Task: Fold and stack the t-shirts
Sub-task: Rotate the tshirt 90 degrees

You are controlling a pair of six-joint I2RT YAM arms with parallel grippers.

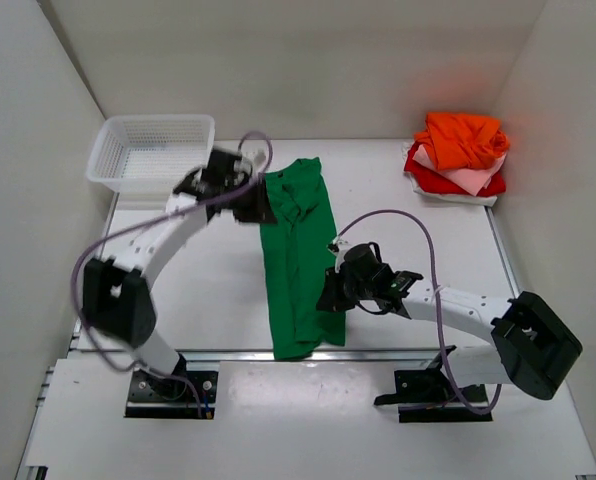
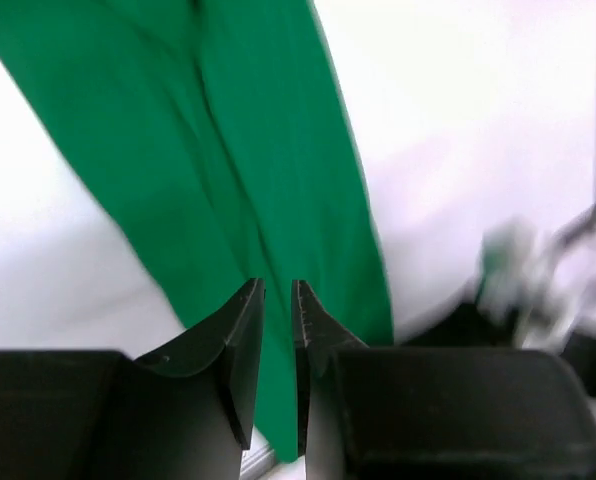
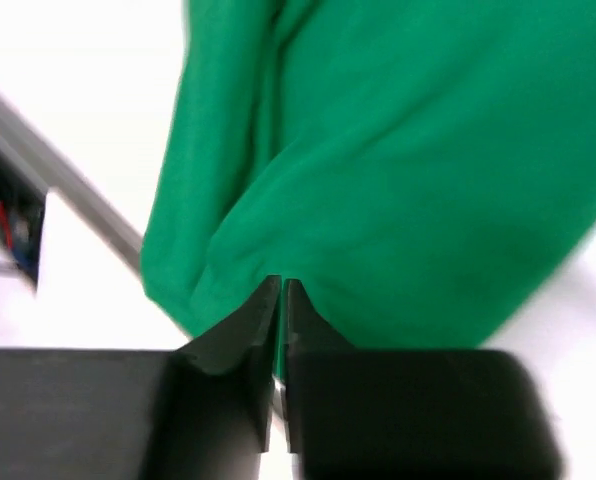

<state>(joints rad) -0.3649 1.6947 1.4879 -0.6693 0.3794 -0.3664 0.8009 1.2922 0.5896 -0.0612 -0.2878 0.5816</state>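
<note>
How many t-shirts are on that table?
5: the green shirt mid-table; orange, pale pink, red and white piled in the far right corner. More may be hidden there.

Left arm point(image 1: 150, 243): bent, reaching far forward.
Left gripper point(image 1: 264, 203): fingers almost together, empty, well above the green t-shirt point(image 1: 296, 265).
Right arm point(image 1: 466, 304): low, reaching left.
Right gripper point(image 1: 330, 297): fingers squeezed together just above the same shirt.

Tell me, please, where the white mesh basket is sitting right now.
In the top view, the white mesh basket sits at the far left corner of the table, just beyond the left gripper and left of the green t-shirt.
</note>
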